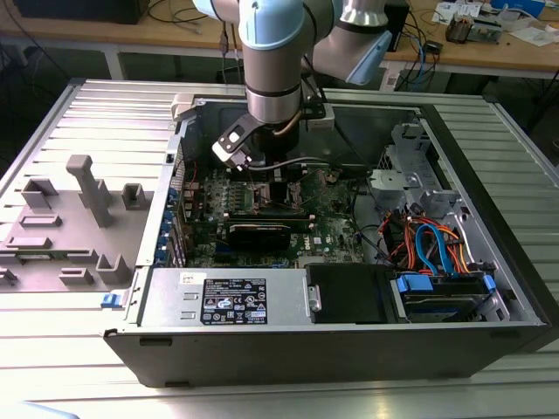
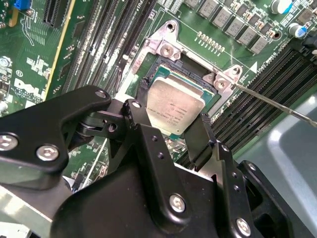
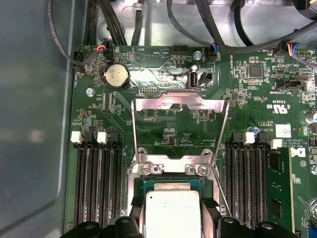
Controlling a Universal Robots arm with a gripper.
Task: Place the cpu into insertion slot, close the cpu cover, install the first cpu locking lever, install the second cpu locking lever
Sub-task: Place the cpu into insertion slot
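Observation:
In both wrist views my gripper (image 2: 171, 113) (image 3: 171, 212) is shut on the cpu (image 2: 174, 106) (image 3: 171, 218), a silver-topped square chip with one black finger on each side. The chip hangs level over the insertion slot (image 2: 167, 48) (image 3: 171, 169) on the green board; I cannot tell whether it rests in it. The cpu cover (image 3: 163, 103), a silver frame with a square window, is flipped open beyond the slot. Thin wire locking levers (image 2: 277, 106) (image 3: 226, 148) stand free beside the socket. In the exterior view the gripper (image 1: 265, 179) reaches down into the open computer case over the slot (image 1: 275, 199).
Black memory slots (image 3: 99, 183) (image 3: 250, 178) flank the socket on both sides. Black cables (image 3: 148, 25) run past the board's far edge. The exterior view's right holds drive cages with blue and orange cables (image 1: 432, 249); a power supply (image 1: 231, 301) lies along the case front.

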